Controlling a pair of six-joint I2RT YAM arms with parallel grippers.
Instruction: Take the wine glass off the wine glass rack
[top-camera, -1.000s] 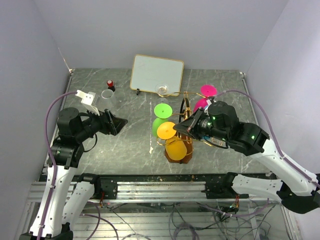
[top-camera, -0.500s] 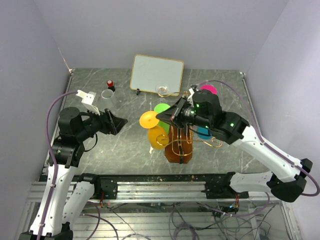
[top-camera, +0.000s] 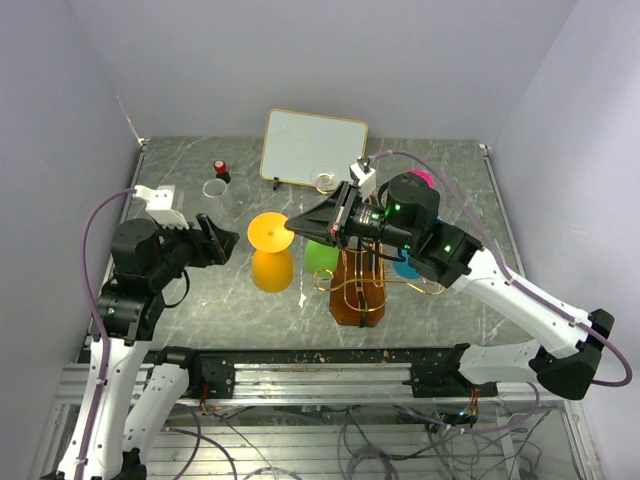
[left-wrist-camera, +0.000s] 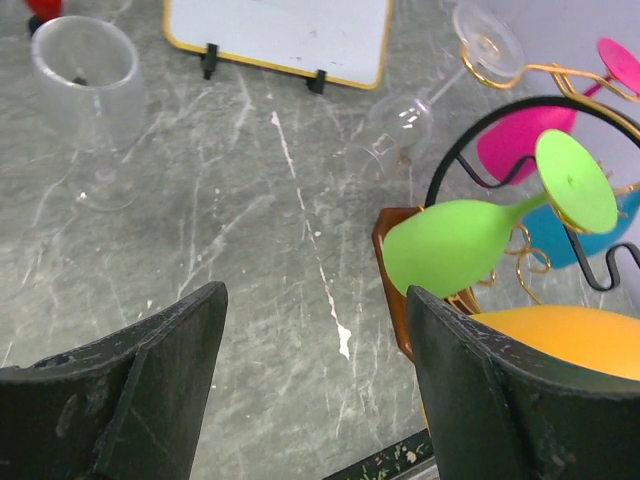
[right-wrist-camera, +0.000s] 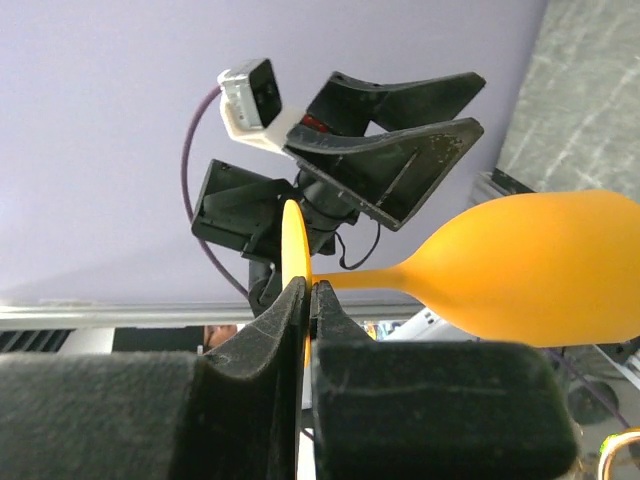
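Observation:
The wine glass rack (top-camera: 357, 292) is a brown wooden stand with gold wire arms, at centre right; its wood also shows in the left wrist view (left-wrist-camera: 392, 250). My right gripper (top-camera: 296, 225) is shut on the foot of an orange wine glass (top-camera: 270, 268) and holds it in the air left of the rack, clear of the wire arms. In the right wrist view the jaws (right-wrist-camera: 308, 290) pinch the orange foot disc, with the bowl (right-wrist-camera: 540, 270) to the right. My left gripper (top-camera: 222, 240) is open and empty, just left of the orange glass (left-wrist-camera: 560, 340).
Green (top-camera: 320, 257), pink (top-camera: 418, 180), blue (top-camera: 405, 268) and clear (top-camera: 323, 181) glasses still hang on the rack. A white framed board (top-camera: 315, 148) stands at the back. A clear glass (top-camera: 214, 188) and a small red item (top-camera: 220, 168) stand back left.
My right gripper has carried the orange glass leftward off the rack's wire arm into free air. The left arm has shifted slightly and stays open.

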